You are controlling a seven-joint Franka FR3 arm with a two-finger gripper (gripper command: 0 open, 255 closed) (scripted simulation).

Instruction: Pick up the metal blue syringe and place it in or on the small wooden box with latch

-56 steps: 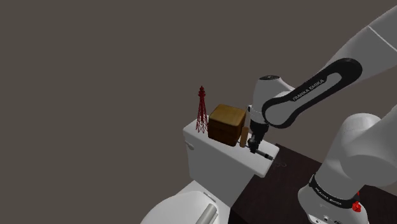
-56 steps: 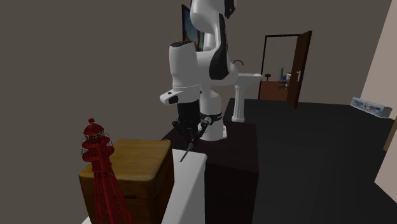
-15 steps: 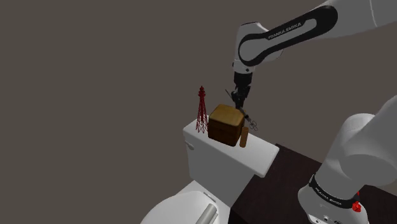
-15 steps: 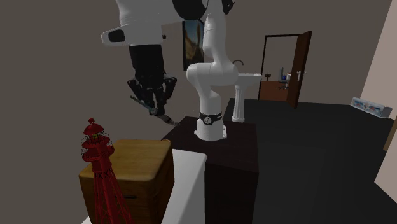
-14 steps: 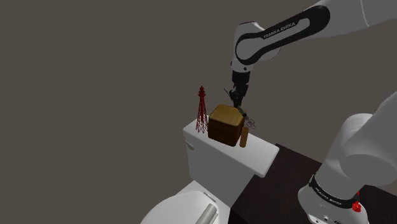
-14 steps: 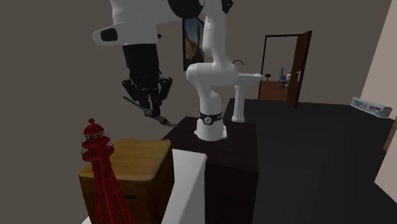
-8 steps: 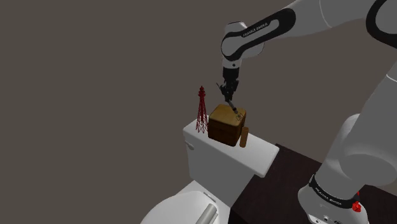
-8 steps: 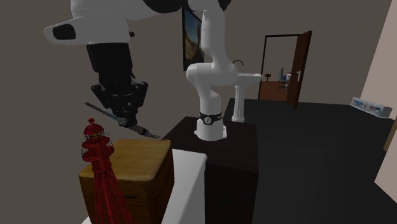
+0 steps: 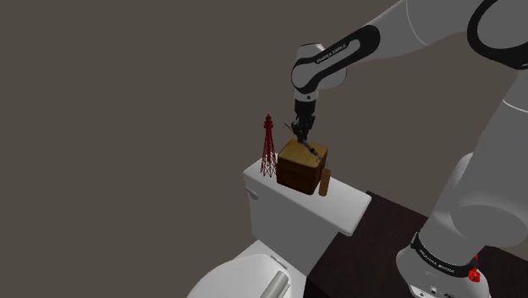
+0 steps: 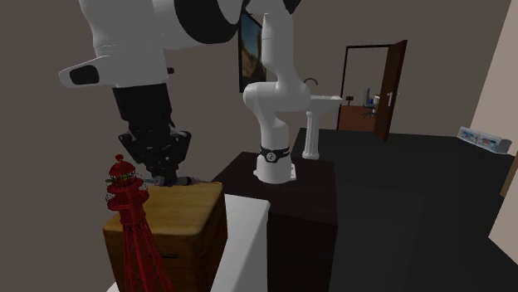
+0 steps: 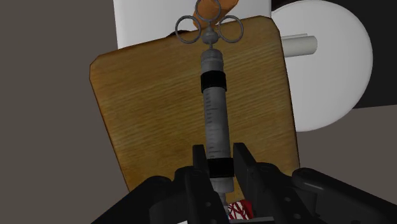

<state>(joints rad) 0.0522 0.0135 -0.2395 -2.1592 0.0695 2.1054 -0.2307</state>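
Note:
The syringe point(image 11: 215, 108) looks grey with black bands and ring handles. My gripper point(image 11: 220, 168) is shut on its barrel near one end, one finger point(image 11: 199, 167) on each side. It lies lengthwise just over the lid of the brown wooden box point(image 11: 159, 108); I cannot tell whether it touches. In the shoulder view the gripper point(image 9: 303, 138) hangs right above the box point(image 9: 302, 163), which stands on the white toilet tank point(image 9: 288, 207). The second exterior view has the gripper point(image 10: 162, 170) low over the box point(image 10: 170, 220).
A red wire tower point(image 9: 268, 146) stands on the tank at the box's far side, close to the gripper point(image 10: 133, 224). A small brown cylinder point(image 9: 325, 182) stands against the box's near side. The toilet seat point(image 9: 245, 275) lies below the tank. The dark stand point(image 10: 286, 199) is behind.
The gripper, still clasping the syringe, has moved towards the shoulder view's left and come down until the syringe lies low over the box lid.

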